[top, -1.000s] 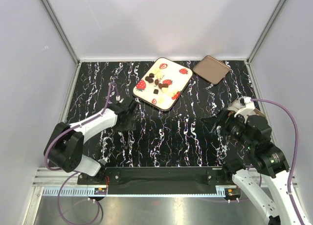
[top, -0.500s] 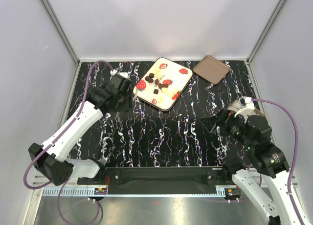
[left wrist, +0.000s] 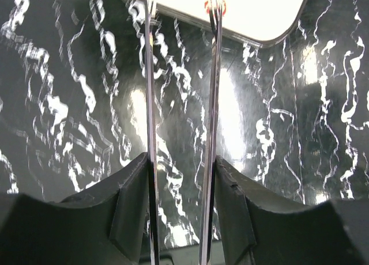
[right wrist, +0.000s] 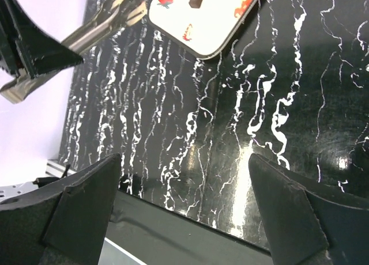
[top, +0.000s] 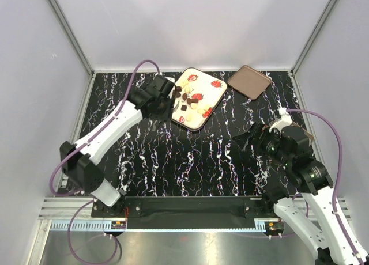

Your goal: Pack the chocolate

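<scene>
**Left gripper at the tray's edge, chocolate just past its tips**

The black, white-veined table carries a cream strawberry-print tray. A brown lid lies just beside the tray's far right corner. The left gripper hovers at the tray's left edge. Its thin metal fingers stand a narrow gap apart with nothing between them, tips over the rim. The right gripper is spread wide and empty, well apart from the tray. The chocolate, dark and cream pieces, lies loose on the tray just beyond the left fingertips, and far ahead and to the left of the right gripper.
</scene>
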Tool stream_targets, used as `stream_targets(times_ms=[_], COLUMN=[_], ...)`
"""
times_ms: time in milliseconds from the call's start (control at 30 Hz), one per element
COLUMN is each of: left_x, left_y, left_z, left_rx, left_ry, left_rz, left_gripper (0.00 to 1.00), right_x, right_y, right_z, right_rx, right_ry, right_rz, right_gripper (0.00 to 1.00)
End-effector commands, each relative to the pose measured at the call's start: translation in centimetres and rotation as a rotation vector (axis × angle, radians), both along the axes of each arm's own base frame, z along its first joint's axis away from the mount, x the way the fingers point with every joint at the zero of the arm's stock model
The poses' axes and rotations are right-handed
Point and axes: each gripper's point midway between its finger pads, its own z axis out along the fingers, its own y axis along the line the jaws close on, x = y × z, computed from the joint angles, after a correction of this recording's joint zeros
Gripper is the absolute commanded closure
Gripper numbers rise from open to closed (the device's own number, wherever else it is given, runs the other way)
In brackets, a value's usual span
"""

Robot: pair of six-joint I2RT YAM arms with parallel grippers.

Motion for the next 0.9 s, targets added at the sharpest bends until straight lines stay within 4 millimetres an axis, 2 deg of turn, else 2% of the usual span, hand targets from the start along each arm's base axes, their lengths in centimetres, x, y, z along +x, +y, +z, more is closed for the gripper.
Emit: stream_targets(times_ms=[0, 100, 233, 400, 467, 867], left_x=[3.6, 5.1, 6.1, 6.9, 7.5, 8.3], left_y=[-2.9, -3.8, -5.0, -4.9, -4.9, -5.6], left_z=[1.3, 0.5, -0.6, -2.8, -3.1, -5.7], left_rx=[-0.043, -0.030, -0.036, -0.006, -0.016, -0.024], left_ry=[-0.094, -0.094, -0.081, -0.056, -0.059, -0.019], left_rz=[-0.081, -0.086, -0.111, -0.115, -0.111, -0.110], left_gripper=[0.51, 0.52, 0.52, 0.52, 0.52, 0.52], right_x=[1.5, 2.2, 2.8, 3.3, 3.5, 3.7], right_y=[-0.1, -0.5, -1.1, -1.3, -1.3, -1.5], right_z=[1.3, 2.3, 3.1, 3.9, 3.9, 4.6], right_rx=[-0.020, -0.041, -0.056, -0.051, -0.052, -0.078], right_ry=[-0.057, -0.078, -0.111, -0.137, -0.140, -0.164], right_rz=[-0.018, -0.044, -0.079, -0.101, -0.102, -0.101], right_gripper=[0.01, 0.01, 0.01, 0.01, 0.01, 0.01])
